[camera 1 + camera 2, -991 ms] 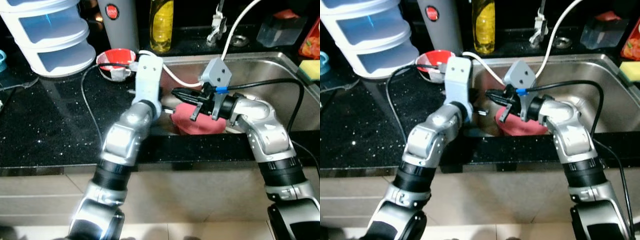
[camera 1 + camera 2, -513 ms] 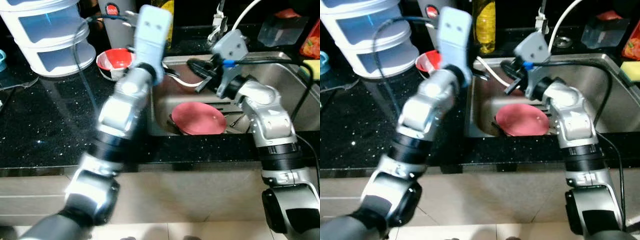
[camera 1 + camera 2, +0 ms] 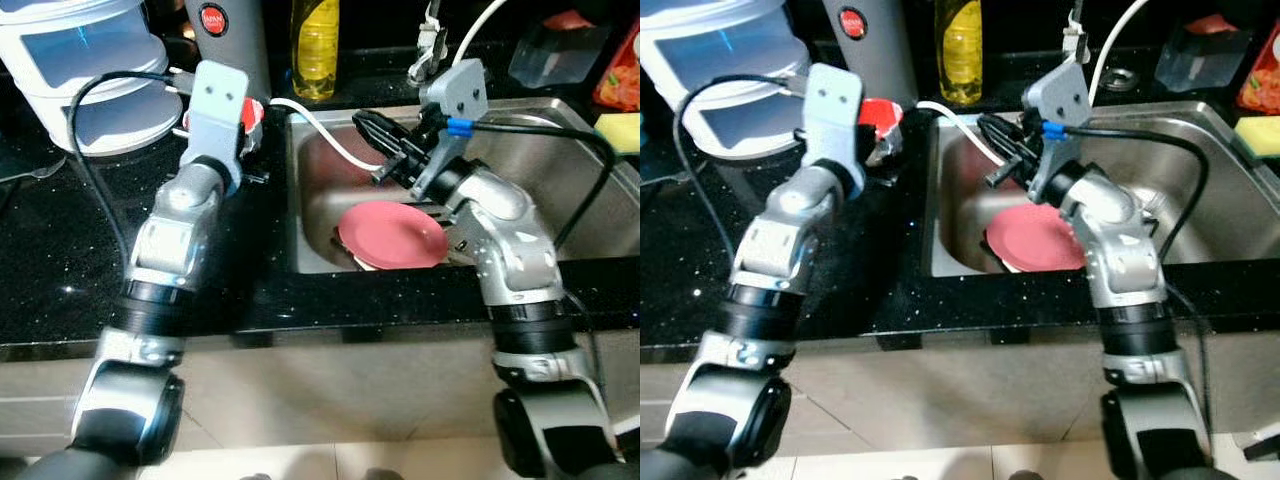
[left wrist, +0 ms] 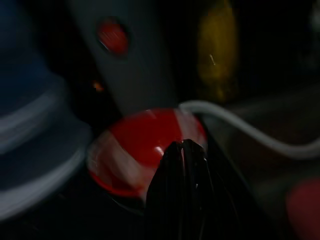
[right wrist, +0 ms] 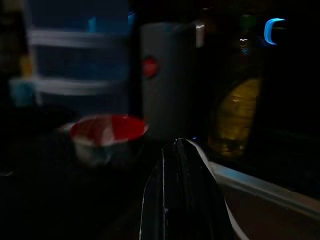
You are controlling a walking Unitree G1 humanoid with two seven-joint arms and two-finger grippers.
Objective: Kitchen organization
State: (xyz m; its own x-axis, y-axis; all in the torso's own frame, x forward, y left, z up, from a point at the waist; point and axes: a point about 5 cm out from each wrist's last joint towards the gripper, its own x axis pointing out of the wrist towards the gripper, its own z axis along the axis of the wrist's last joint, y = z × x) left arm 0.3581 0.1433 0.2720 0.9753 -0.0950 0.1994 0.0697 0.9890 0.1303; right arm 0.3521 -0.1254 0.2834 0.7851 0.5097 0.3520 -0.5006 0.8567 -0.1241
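My left gripper (image 4: 184,150) hangs over the black counter with its fingers pressed together on nothing, pointing at the red bowl (image 4: 145,150) that sits at the sink's ten o'clock corner. My right gripper (image 5: 175,150) hovers above the steel sink (image 3: 560,150), fingers likewise closed and empty. The pink plate (image 3: 392,236) lies in the basin at about six o'clock from that gripper, well apart from it.

pink plate (image 3: 392,236), red/white bowl (image 5: 107,131), yellow bottle (image 3: 315,45), blk speckled counter (image 3: 60,260)
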